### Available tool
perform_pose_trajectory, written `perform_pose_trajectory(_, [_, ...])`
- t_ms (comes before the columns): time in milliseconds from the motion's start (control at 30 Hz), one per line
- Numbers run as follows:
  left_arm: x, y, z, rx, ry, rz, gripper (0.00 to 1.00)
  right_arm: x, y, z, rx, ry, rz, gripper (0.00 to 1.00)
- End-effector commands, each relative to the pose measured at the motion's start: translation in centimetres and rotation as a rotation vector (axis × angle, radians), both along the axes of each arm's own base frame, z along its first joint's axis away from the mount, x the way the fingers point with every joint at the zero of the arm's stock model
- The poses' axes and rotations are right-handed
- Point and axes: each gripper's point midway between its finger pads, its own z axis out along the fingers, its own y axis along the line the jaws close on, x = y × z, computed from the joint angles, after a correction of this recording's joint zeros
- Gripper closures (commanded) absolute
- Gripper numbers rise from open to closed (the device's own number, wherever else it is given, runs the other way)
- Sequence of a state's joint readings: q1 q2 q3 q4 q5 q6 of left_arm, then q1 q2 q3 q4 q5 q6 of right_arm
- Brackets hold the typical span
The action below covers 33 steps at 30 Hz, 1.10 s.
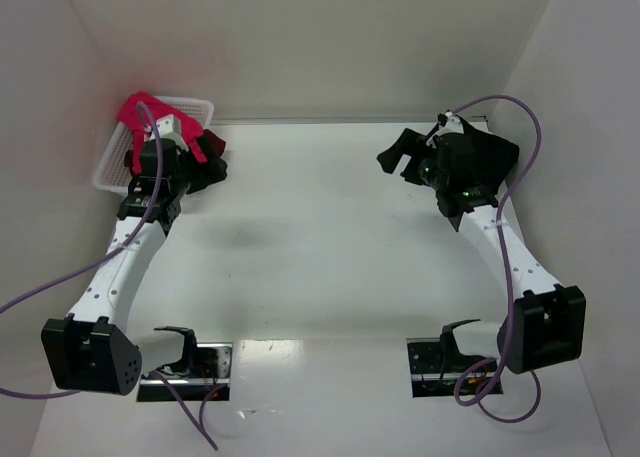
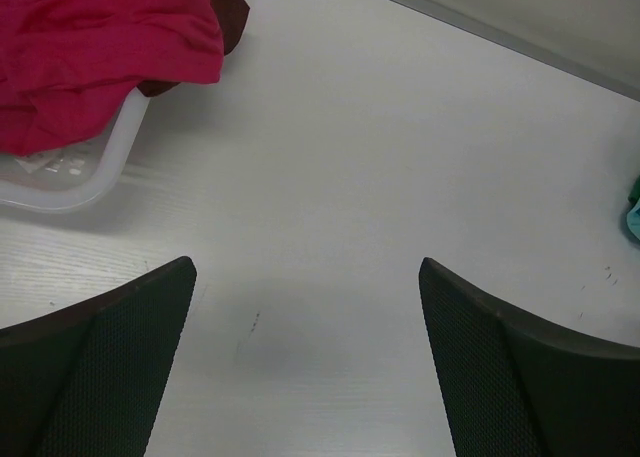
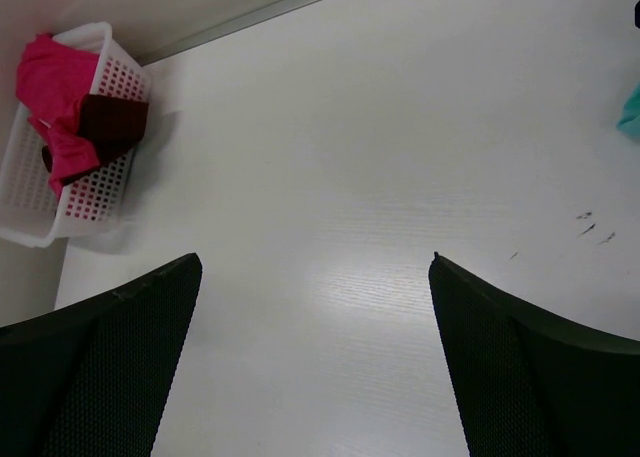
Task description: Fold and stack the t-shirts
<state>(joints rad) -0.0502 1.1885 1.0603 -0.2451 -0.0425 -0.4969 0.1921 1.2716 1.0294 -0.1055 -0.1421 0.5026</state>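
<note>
A bright crimson-pink t-shirt (image 2: 90,47) lies crumpled in the white lattice basket (image 2: 110,157) at the table's far left corner. A dark maroon t-shirt (image 3: 112,120) hangs over the basket's rim beside it. My left gripper (image 2: 307,267) hovers just right of the basket, open over bare table. At the far right, a black t-shirt (image 1: 490,152) lies partly under my right arm, and a sliver of the teal t-shirt (image 3: 630,117) shows at the frame edge. My right gripper (image 3: 315,259) is open and holds nothing, pointing toward the middle of the table.
White walls close in the table on the left, back and right. The white tabletop (image 1: 320,237) stretches between the two arms. Purple cables loop from both arms, and the two arm bases sit at the near edge.
</note>
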Motion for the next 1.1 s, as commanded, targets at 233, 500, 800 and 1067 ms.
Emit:
perform_pose_trajectory(233, [1.6,2.7,2.1,0.106,-0.02,0.109,0.0,-0.9,-1.8,2.0,-0.018,-0.075,-0.083,0.0])
perform_pose_trajectory(500, [7.7,8.7,4.7,0.088,0.0,0.288,0.0,-0.9,-3.0,1.7,-0.019,-0.077,-0.094,0.0])
perform_pose_trajectory(800, [13.1,13.6,-2.2,0.068,0.083,0.386,0.0,-0.5,-3.1,0.5,-0.046,-0.044,-0.091,0.0])
perform_pose_trajectory(1067, [15.1,15.1,-9.8,0.011,0.206,0.372,0.0,-0.3,-2.8,-0.6,-0.05,-0.004,-0.078,0.0])
